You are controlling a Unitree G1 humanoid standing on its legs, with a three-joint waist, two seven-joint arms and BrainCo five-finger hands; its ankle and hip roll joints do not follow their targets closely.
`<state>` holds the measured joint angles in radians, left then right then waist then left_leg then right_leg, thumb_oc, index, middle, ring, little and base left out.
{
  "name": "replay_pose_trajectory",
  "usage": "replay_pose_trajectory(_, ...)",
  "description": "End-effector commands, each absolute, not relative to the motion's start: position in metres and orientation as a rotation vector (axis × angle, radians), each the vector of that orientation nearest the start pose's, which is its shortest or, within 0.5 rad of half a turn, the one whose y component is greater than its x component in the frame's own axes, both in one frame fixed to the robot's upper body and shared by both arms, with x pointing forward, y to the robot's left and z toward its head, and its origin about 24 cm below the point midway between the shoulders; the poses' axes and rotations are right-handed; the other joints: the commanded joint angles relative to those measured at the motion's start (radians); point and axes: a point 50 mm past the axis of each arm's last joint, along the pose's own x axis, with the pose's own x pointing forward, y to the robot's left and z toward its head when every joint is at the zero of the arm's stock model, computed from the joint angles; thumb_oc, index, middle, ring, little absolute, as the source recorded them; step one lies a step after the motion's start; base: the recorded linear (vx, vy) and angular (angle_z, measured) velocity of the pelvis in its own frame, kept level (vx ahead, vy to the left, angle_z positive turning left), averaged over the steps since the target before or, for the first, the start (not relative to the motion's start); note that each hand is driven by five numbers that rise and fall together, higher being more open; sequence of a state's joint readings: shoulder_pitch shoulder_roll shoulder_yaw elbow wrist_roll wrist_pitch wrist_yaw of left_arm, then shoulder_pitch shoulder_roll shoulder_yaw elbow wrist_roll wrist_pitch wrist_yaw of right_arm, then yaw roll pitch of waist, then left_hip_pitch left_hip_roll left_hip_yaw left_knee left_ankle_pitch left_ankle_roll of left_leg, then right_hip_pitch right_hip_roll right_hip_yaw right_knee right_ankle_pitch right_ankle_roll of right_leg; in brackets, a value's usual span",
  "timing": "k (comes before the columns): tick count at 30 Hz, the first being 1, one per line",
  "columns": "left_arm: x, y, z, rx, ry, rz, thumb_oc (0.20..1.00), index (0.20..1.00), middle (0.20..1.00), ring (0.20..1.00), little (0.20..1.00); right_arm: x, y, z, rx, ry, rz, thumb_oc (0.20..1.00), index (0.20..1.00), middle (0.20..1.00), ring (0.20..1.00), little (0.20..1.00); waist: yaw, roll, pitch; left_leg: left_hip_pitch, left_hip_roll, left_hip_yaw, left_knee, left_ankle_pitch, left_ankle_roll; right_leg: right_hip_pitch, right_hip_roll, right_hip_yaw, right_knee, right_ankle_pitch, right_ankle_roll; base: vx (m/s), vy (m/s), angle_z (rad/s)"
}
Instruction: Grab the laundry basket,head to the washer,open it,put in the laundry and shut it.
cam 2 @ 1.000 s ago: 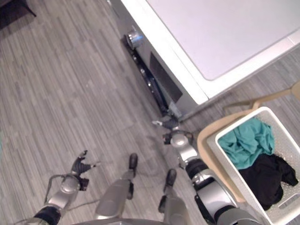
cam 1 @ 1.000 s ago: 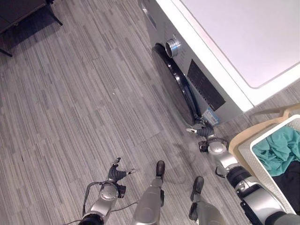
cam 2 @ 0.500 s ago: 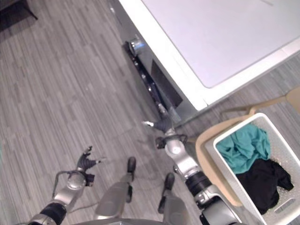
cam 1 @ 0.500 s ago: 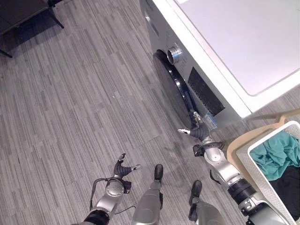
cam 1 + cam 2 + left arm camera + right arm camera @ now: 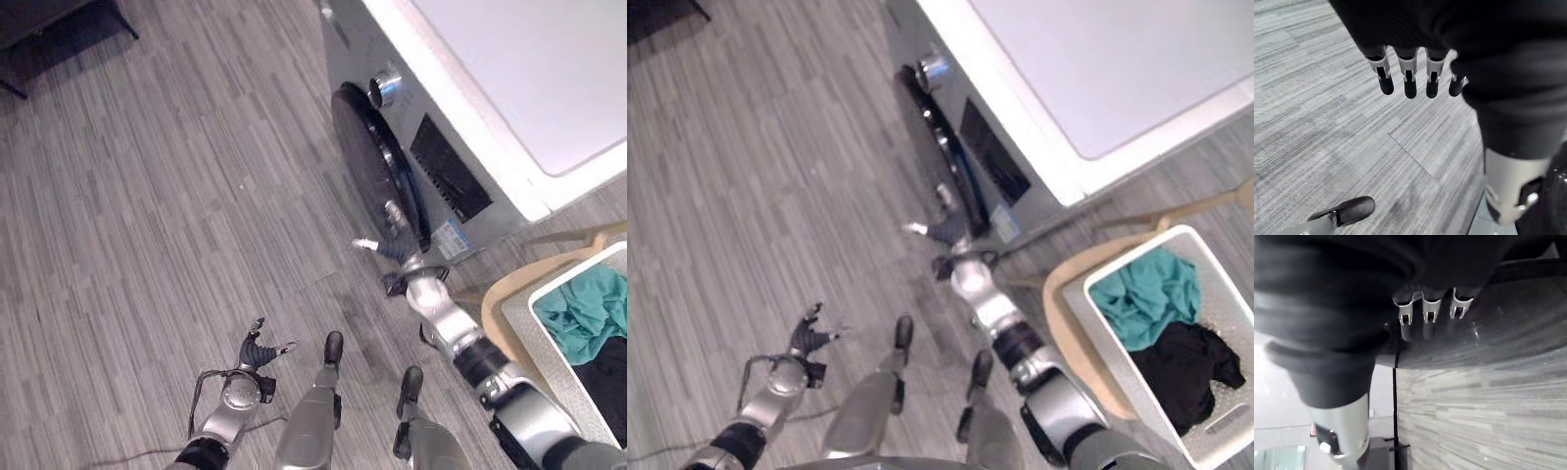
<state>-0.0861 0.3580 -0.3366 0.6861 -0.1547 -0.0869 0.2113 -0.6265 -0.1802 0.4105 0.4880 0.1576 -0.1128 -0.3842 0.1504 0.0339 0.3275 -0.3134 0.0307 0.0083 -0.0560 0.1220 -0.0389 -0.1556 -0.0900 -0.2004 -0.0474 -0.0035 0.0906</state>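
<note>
The right robot hand has risen to the washer door, fingers straight against its edge; left robot hand relaxed. Door-opening step: next, hook and pull.

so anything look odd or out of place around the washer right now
Nothing stands out. The silver front-loading washer has its round dark door shut, with the right hand at its rim. The white laundry basket sits upright, teal and black clothes inside.
</note>
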Motion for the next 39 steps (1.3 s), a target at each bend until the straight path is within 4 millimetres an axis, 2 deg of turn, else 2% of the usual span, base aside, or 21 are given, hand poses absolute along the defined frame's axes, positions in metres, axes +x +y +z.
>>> replay_pose_trajectory(1,0.228,0.216,-0.069,0.374,0.480,0.076,1.000,1.000,1.000,1.000,1.000,0.345,-0.083,0.128,-0.141,-0.342,0.011,1.000,1.000,1.000,1.000,1.000,0.022,0.014,0.002,0.061,-0.100,0.021,-0.014,-0.085,0.034,-0.071,-0.003,0.080,0.052,-0.002,0.033,0.02,0.003,0.21)
replay_pose_trajectory(6,0.228,0.213,-0.071,0.377,0.488,0.069,1.000,1.000,1.000,1.000,1.000,0.342,-0.097,0.132,-0.201,-0.386,-0.050,1.000,1.000,1.000,1.000,1.000,0.018,0.014,0.001,0.060,-0.104,0.016,-0.016,-0.086,0.035,-0.069,-0.006,0.071,0.051,-0.003,0.035,0.03,-0.005,0.13)
replay_pose_trajectory(9,0.229,0.208,-0.071,0.381,0.486,0.055,1.000,1.000,1.000,1.000,1.000,0.333,-0.104,0.125,-0.233,-0.395,-0.071,1.000,1.000,1.000,1.000,1.000,0.000,0.009,0.001,0.067,-0.103,0.019,-0.016,-0.091,0.037,-0.066,-0.006,0.076,0.053,-0.004,0.035,0.02,-0.003,0.06)
replay_pose_trajectory(16,0.230,0.201,-0.071,0.394,0.483,0.028,1.000,1.000,1.000,1.000,1.000,0.324,-0.105,0.126,-0.292,-0.440,-0.068,1.000,1.000,1.000,1.000,1.000,-0.024,-0.005,-0.001,0.083,-0.099,0.036,-0.015,-0.105,0.042,-0.060,-0.003,0.092,0.053,-0.007,0.036,0.00,0.004,-0.03)
replay_pose_trajectory(24,0.230,0.202,-0.070,0.396,0.483,0.035,1.000,1.000,1.000,1.000,1.000,0.321,-0.109,0.115,-0.279,-0.388,-0.081,1.000,1.000,1.000,1.000,1.000,-0.042,-0.011,-0.002,0.084,-0.096,0.046,-0.009,-0.109,0.044,-0.066,0.000,0.104,0.059,-0.006,0.036,0.00,0.003,-0.05)
replay_pose_trajectory(29,0.227,0.209,-0.073,0.417,0.498,0.050,1.000,1.000,1.000,1.000,1.000,0.328,-0.119,0.105,-0.269,-0.322,-0.131,1.000,1.000,1.000,1.000,1.000,-0.037,-0.005,0.009,0.072,-0.098,0.046,-0.014,-0.104,0.044,-0.080,-0.003,0.099,0.060,0.003,0.036,0.00,0.000,0.00)
replay_pose_trajectory(39,0.226,0.222,-0.072,0.414,0.507,0.088,1.000,1.000,1.000,1.000,1.000,0.348,-0.128,0.106,-0.213,-0.246,-0.146,1.000,1.000,1.000,1.000,1.000,-0.010,0.007,0.016,0.049,-0.105,0.040,-0.013,-0.095,0.042,-0.096,-0.010,0.090,0.062,0.009,0.039,0.00,0.000,0.00)
